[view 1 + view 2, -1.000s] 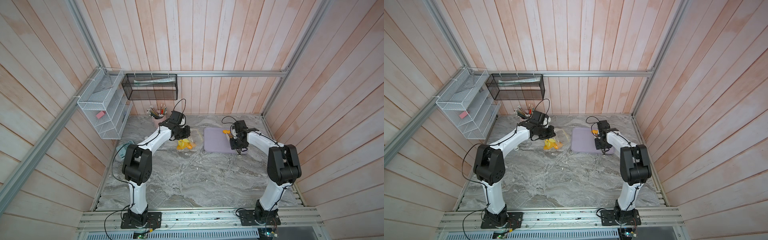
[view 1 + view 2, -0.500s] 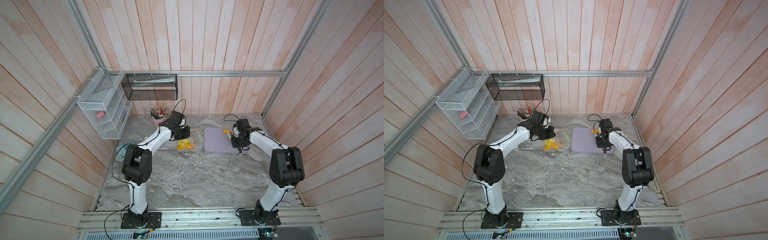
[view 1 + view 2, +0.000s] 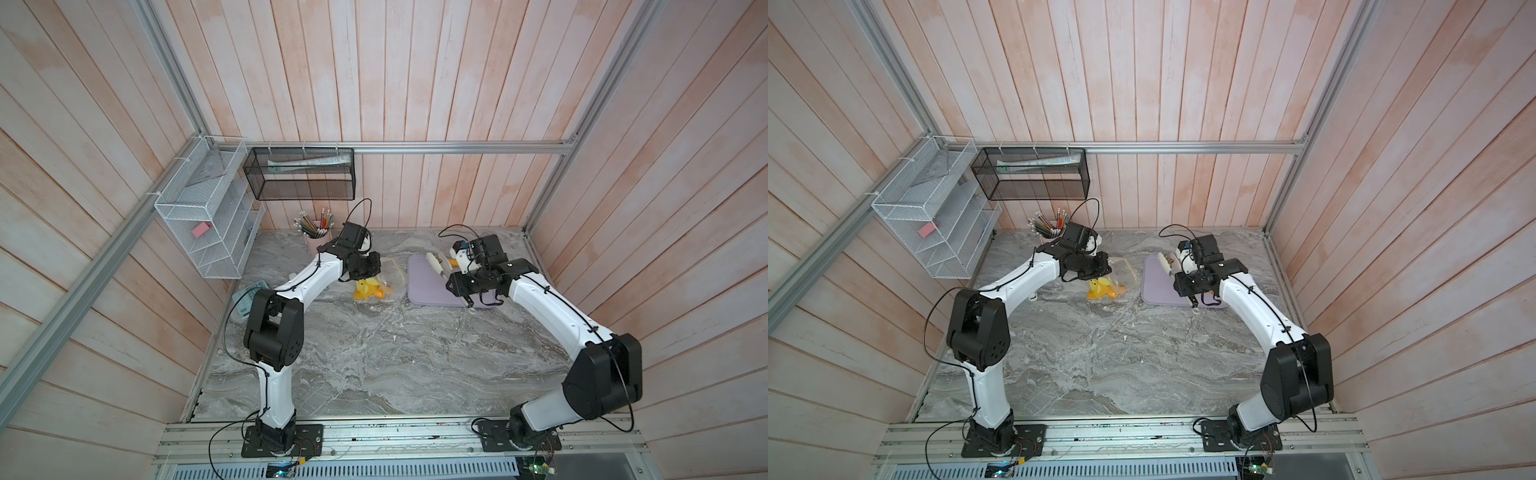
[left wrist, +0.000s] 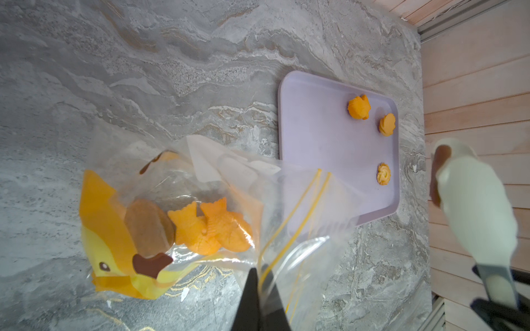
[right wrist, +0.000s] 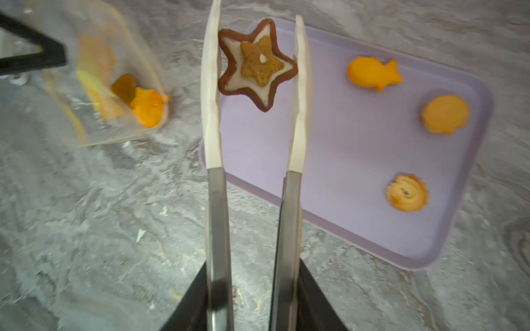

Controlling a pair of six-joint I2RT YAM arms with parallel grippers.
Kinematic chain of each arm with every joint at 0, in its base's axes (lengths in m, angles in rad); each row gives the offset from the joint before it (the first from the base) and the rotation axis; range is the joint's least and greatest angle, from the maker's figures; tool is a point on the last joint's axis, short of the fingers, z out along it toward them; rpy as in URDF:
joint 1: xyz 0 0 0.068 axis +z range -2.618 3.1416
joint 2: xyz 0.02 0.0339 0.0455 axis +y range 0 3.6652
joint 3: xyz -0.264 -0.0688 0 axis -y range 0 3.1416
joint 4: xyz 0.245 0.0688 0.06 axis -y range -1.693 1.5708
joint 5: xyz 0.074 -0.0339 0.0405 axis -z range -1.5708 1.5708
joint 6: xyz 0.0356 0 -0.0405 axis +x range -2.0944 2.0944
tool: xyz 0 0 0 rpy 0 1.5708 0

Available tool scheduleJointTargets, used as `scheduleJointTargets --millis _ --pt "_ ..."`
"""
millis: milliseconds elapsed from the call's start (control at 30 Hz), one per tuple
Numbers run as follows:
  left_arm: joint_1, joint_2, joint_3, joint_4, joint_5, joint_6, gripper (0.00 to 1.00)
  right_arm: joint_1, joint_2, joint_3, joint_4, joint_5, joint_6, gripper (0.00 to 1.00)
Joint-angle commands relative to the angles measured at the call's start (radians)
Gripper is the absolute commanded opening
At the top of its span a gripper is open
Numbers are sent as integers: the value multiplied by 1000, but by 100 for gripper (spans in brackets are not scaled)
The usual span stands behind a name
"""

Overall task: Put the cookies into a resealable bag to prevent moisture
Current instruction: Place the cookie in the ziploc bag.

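The clear resealable bag (image 4: pixel 218 183) lies on the marble with its yellow seal strip lifted. My left gripper (image 4: pixel 259 272) is shut on the bag's edge at that strip. Inside it lie orange fish cookies (image 4: pixel 212 229) and a brown one. My right gripper (image 5: pixel 252 298) is shut on steel tongs (image 5: pixel 212 114) with white tips. The tongs pinch a brown star cookie (image 5: pixel 256 64) above the near-bag end of the lilac tray (image 5: pixel 344 160). A fish cookie (image 5: pixel 372 73), a shell cookie (image 5: pixel 444 114) and a swirl cookie (image 5: pixel 407 193) rest on the tray. In both top views the bag (image 3: pixel 374 286) (image 3: pixel 1106 289) sits left of the tray (image 3: pixel 424 286).
A pencil cup (image 3: pixel 316 232) stands at the back, behind my left wrist. A white wire rack (image 3: pixel 208 232) and a black mesh basket (image 3: pixel 301 174) hang on the walls. Teal paper (image 3: pixel 245 295) lies at the table's left edge. Wooden walls close in on three sides.
My right wrist has risen and shifted over the tray with the tongs. The left arm and the bag have stayed where they were.
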Motion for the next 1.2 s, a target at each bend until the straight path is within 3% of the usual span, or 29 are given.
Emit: scheduleJointTargets --millis 0,167,667,1167 --pt "-4 -21 3 9 14 -1 0 66 -6 18 -14 -110 4 35" --pt "-8 -22 10 -2 13 1 0 129 29 20 64 -196 50 35" --pt "-7 -38 9 -8 40 8 0 144 230 118 147 -205 70 38" --pt "-7 -28 30 -4 36 -1 0 139 172 58 157 -225 62 48"
